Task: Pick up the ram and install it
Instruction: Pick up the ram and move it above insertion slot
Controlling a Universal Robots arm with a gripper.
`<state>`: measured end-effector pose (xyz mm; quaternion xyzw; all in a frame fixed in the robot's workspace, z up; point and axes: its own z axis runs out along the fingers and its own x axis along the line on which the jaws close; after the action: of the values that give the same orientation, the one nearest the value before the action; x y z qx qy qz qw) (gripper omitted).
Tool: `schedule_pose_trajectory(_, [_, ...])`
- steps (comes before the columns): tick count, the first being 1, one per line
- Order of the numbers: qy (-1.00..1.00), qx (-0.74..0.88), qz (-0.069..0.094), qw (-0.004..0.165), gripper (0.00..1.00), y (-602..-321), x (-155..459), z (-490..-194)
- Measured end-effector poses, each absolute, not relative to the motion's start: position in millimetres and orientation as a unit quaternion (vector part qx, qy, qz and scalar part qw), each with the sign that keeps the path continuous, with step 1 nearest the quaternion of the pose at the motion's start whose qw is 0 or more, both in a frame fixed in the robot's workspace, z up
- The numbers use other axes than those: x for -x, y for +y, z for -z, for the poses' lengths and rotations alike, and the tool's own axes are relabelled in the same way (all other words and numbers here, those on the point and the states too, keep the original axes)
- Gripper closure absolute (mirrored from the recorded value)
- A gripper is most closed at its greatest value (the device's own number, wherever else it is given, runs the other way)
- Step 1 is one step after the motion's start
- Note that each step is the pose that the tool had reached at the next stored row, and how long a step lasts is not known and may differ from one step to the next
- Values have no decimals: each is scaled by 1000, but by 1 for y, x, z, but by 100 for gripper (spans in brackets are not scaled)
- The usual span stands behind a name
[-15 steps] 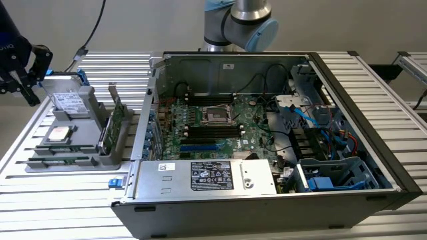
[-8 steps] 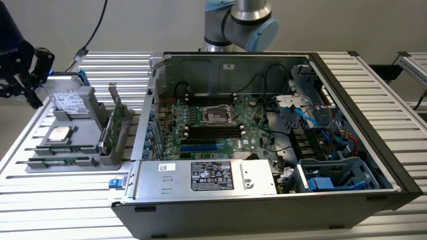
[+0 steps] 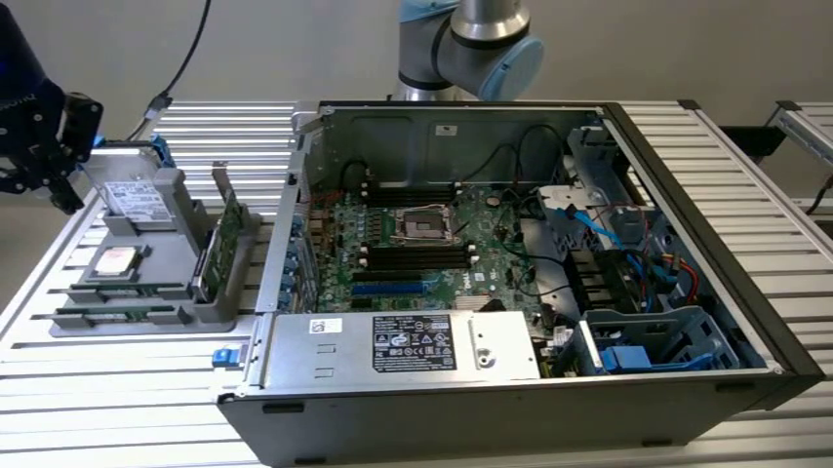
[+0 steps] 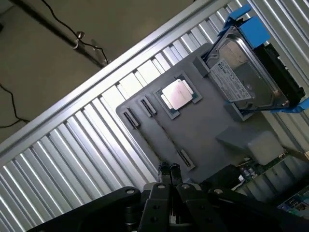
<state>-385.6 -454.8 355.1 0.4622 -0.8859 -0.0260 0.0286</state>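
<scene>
— What's sitting in that tray [image 3: 170,278]?
— A hard drive [image 3: 131,200] is leaning at the back in a blue bracket. A CPU [image 3: 117,259] is lying in its square pocket in front of it. The ram [image 3: 127,290] is lying flat toward the near edge, with another stick [image 3: 117,315] just beside it. A card [image 3: 224,244] is standing upright along the side nearest the case [image 3: 390,136].
— And the case?
— It's lying open on the worktop [image 3: 104,409], with the motherboard [image 3: 404,253] facing up inside.
— Where's the arm?
— Its base [image 3: 469,44] is standing behind the case. The claw [image 3: 59,200] is hanging over the tray's far corner at the exterior view's left, just beside the hard drive and apart from the ram.
— Is it gripping anything?
— No, its fingertips [image 4: 163,170] are sitting close together, holding nothing.
</scene>
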Motion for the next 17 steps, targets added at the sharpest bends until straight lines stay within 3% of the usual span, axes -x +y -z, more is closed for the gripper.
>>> schedule_pose_trajectory(17, [-804,-593,21,32,90,-455,386,-352])
